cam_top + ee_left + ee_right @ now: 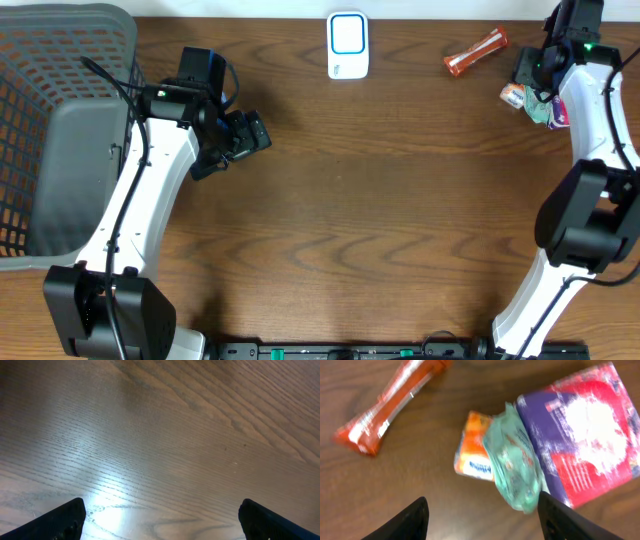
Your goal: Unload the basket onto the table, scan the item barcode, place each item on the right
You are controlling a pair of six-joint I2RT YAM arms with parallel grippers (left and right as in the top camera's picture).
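Right jaws spread over green pouch [512, 460] touching purple box [585, 435]

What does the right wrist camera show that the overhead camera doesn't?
Only the right wrist view shows the right end effector open, and the whole face of the purple and red box against the green packet. Only the overhead view shows the mesh basket, the white scanner and the left end effector. Both show the orange tube, the orange packet and the wooden table.
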